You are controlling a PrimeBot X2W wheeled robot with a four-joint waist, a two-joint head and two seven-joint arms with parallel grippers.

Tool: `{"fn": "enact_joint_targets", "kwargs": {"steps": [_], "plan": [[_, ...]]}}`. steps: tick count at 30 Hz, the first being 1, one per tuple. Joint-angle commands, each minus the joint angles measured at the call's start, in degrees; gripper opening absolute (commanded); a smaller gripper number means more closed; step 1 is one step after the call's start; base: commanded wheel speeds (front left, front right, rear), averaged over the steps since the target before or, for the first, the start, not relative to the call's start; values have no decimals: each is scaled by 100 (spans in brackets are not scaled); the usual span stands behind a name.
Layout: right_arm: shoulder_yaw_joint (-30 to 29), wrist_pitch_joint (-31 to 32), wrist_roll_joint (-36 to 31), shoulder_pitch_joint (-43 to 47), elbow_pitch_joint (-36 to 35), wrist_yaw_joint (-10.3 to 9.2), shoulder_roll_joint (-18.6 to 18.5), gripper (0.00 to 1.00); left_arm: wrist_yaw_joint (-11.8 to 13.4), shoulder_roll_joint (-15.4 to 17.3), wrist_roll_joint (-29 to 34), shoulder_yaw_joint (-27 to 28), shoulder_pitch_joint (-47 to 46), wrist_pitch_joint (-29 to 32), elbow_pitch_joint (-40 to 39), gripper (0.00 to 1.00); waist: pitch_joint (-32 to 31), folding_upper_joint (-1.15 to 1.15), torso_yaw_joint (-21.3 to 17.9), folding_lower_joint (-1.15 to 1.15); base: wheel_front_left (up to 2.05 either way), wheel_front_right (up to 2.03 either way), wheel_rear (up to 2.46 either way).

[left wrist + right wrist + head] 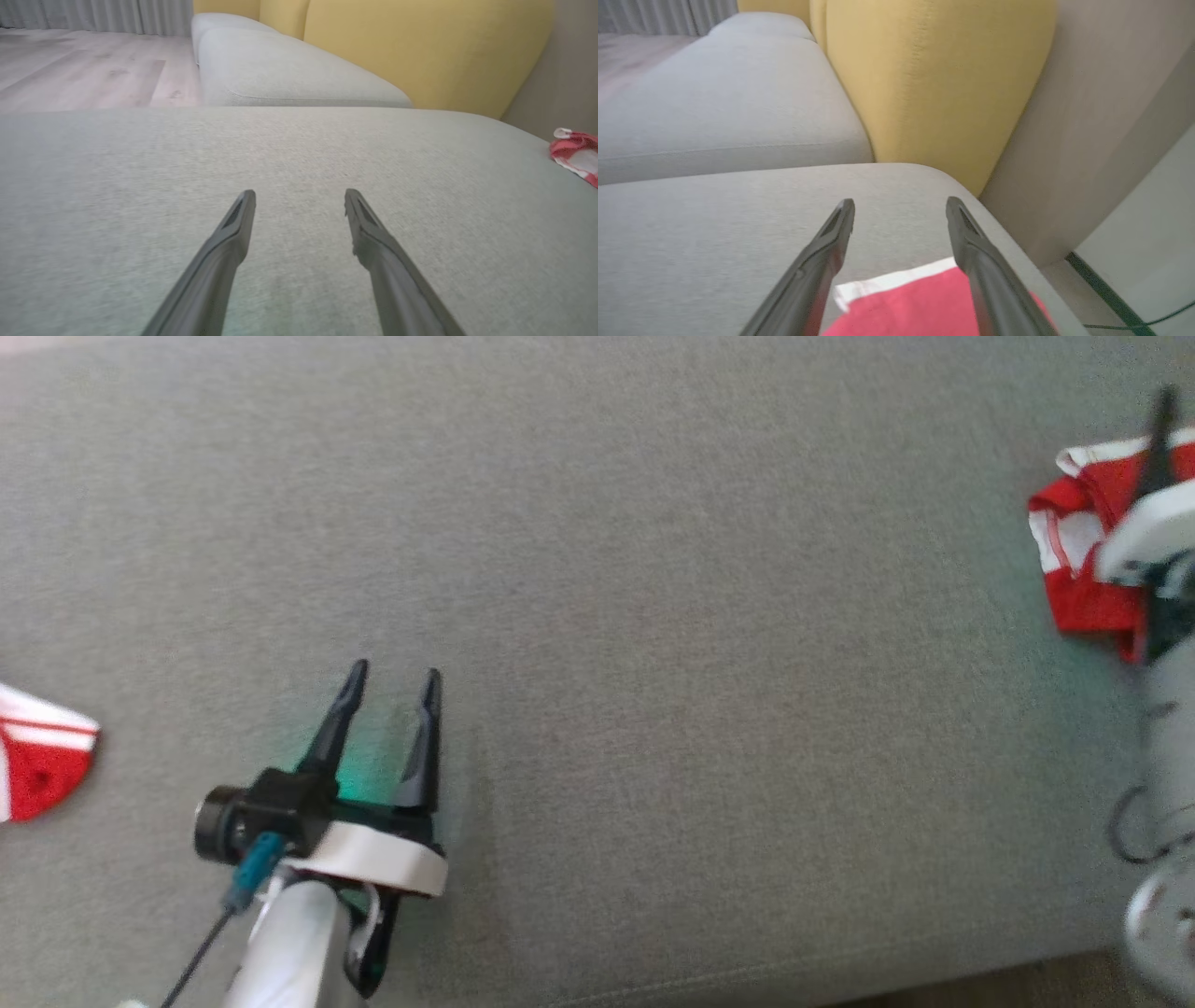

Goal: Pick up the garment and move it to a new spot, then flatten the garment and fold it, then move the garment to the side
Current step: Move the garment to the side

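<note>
The garment (1074, 551), red with white trim, lies bunched at the far right of the grey sofa seat (653, 616). My right arm (1144, 537) reaches over it, one dark finger (1159, 448) pointing up the view. In the right wrist view my right gripper (900, 207) is open, and the garment (915, 303) lies below and between the fingers without being pinched. My left gripper (394, 672) hovers open and empty over bare cushion at the lower left. In the left wrist view the left gripper (300, 192) is also open, and the garment (577, 151) shows far off at the right edge.
Another red and white cloth (37, 761) pokes in at the head view's left edge. Yellow back cushions (934, 84) stand behind the seat, with a second grey seat cushion (289, 70) beyond. The seat's right end drops to a wall (1087, 140) and a floor cable (1134, 322). Wood floor (84, 70) lies past the sofa.
</note>
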Motion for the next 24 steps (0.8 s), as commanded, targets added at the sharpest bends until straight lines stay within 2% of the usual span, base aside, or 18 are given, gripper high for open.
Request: {"fn": "enact_joint_targets", "kwargs": {"steps": [1, 5, 10, 17, 24], "plan": [[319, -75, 240, -47, -254, -11, 164, 100, 11, 27, -50, 307, 8, -54, -117, 100, -174, 0, 148, 0, 0, 0, 0], [1043, -77, 855, 444, -524, -11, 515, 100, 14, 6, -22, 547, 113, -54, -72, 100, -428, 0, 382, 0, 0, 0, 0], [1614, -78, 1491, 1223, -920, -11, 807, 100, 75, -3, -67, 806, 260, -54, 37, 100, -748, 0, 692, 0, 0, 0, 0], [2516, -78, 2583, 2301, -1410, -11, 859, 100, 168, -5, -162, 884, 459, -54, 151, 100, -1077, 0, 996, 0, 0, 0, 0], [3016, -78, 3094, 3053, -2026, -11, 861, 100, 273, -5, -229, 953, 635, -54, 181, 100, -1324, 0, 993, 0, 0, 0, 0]]}}
